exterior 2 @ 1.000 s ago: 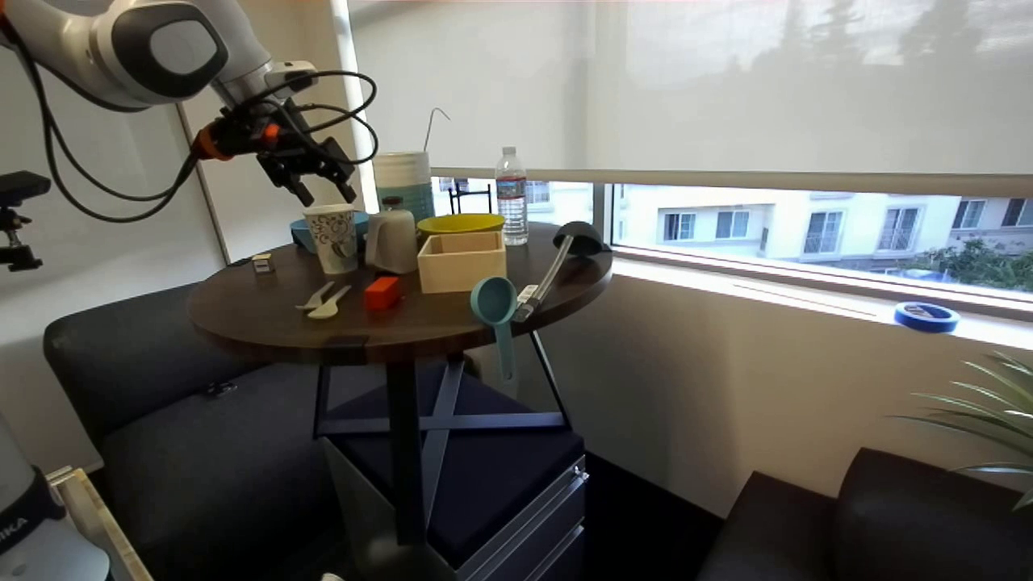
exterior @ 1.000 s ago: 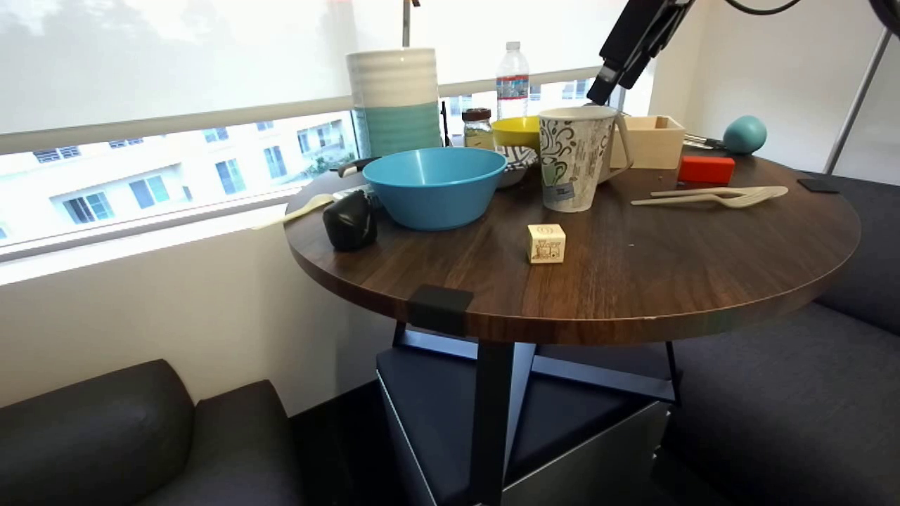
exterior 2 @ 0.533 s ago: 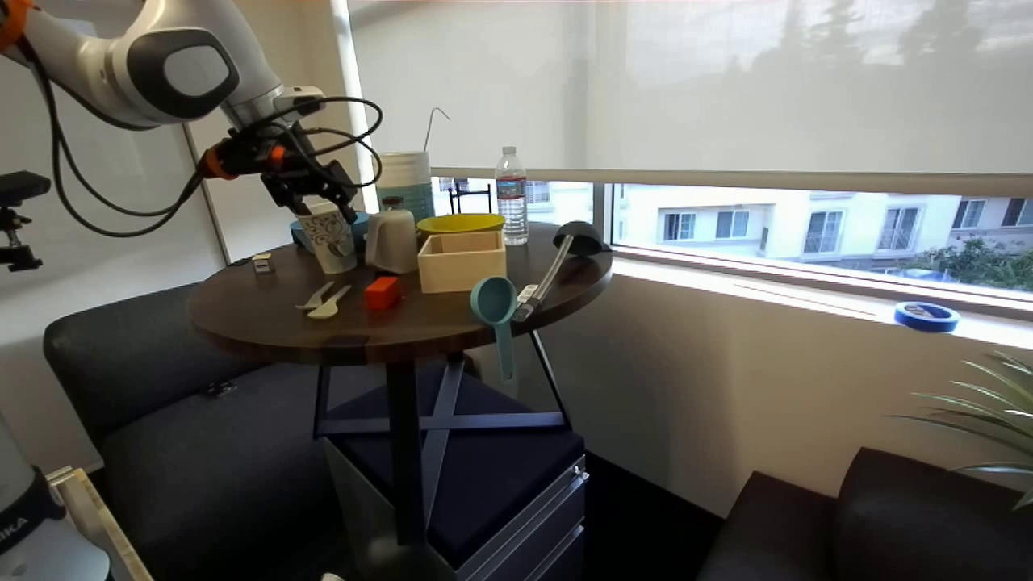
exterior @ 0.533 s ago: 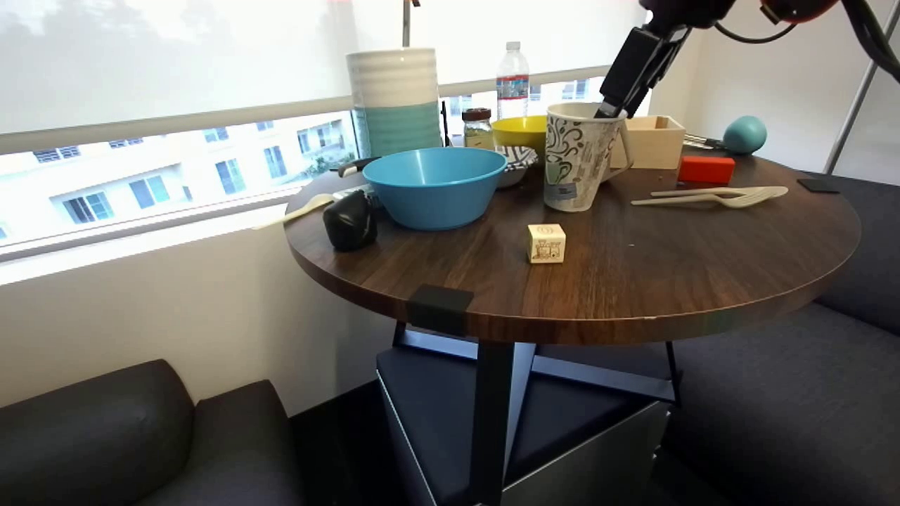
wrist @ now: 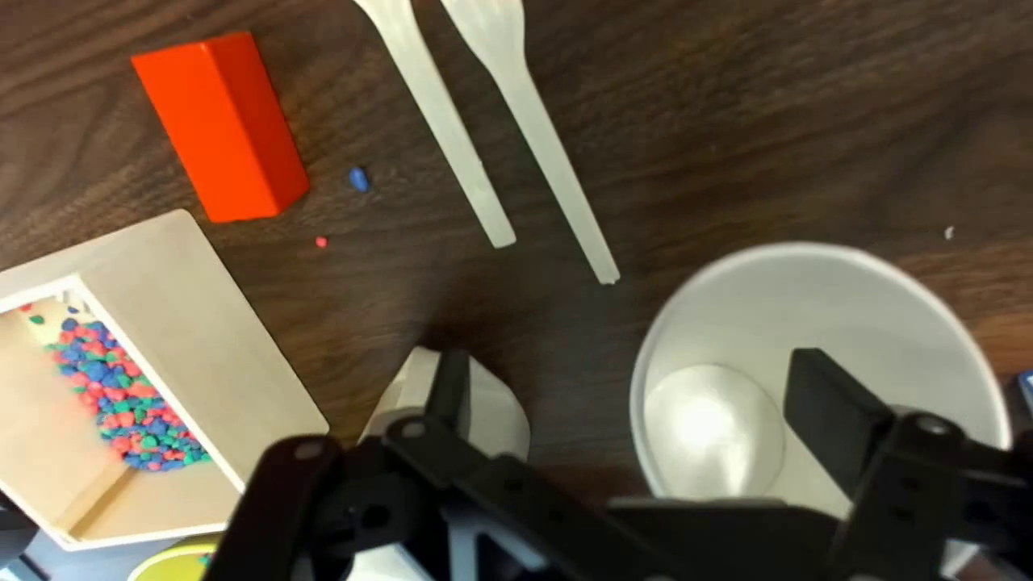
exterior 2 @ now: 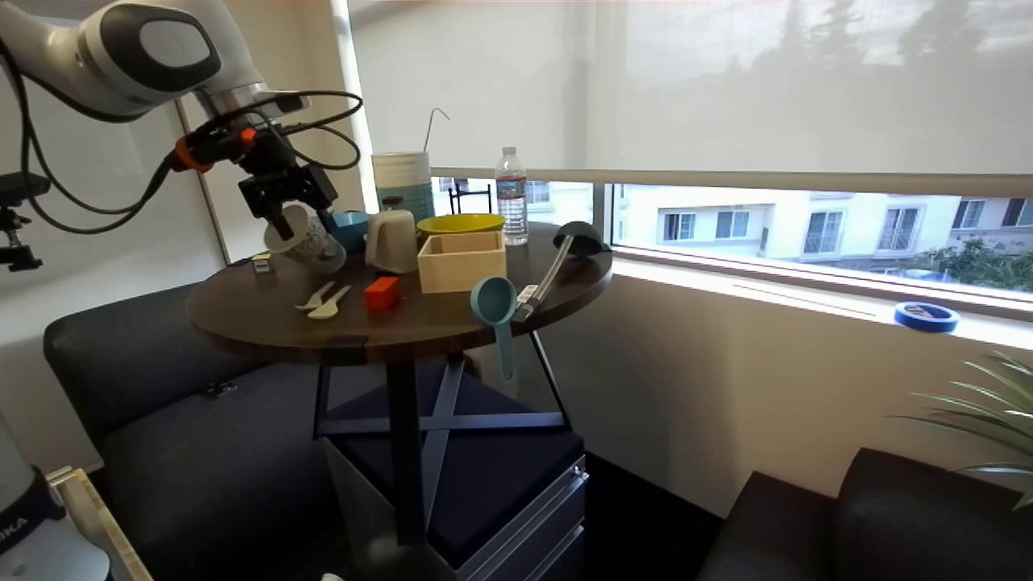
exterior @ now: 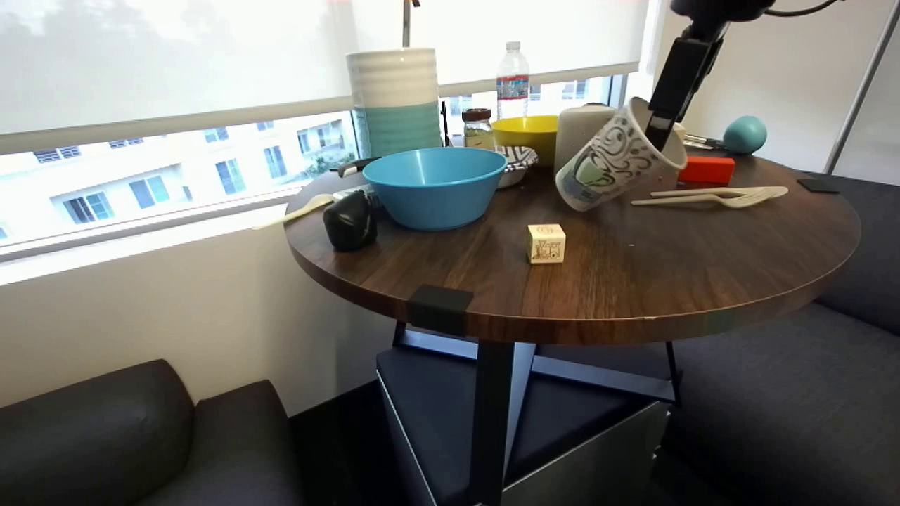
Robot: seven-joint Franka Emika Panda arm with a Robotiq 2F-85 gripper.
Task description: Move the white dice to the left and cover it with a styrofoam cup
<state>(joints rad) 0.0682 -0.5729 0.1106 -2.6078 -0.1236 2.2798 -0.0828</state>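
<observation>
The white dice is a small cream cube with printed drawings; it sits on the table near the edge in both exterior views (exterior: 546, 244) (exterior 2: 262, 263). The styrofoam cup is white with scribbled drawings and is strongly tilted in both exterior views (exterior: 612, 165) (exterior 2: 313, 246). In the wrist view I look into the open cup (wrist: 815, 303). My gripper (wrist: 629, 363) is open, with one finger inside the cup and the other outside it; it also shows in both exterior views (exterior: 659, 133) (exterior 2: 310, 234). The cup leans with its base low.
A white mug (exterior: 580, 130) stands close behind the cup. A blue bowl (exterior: 434, 190) and a black object (exterior: 350, 221) are across the table. A red block (wrist: 218, 125), pale cutlery (wrist: 557, 161) and a wooden box (wrist: 202, 315) with coloured bits lie nearby.
The gripper came down with a finger entering the cup, then moved right in one view and left in another. The cup went from upright to strongly tilted. The dice has not moved.
</observation>
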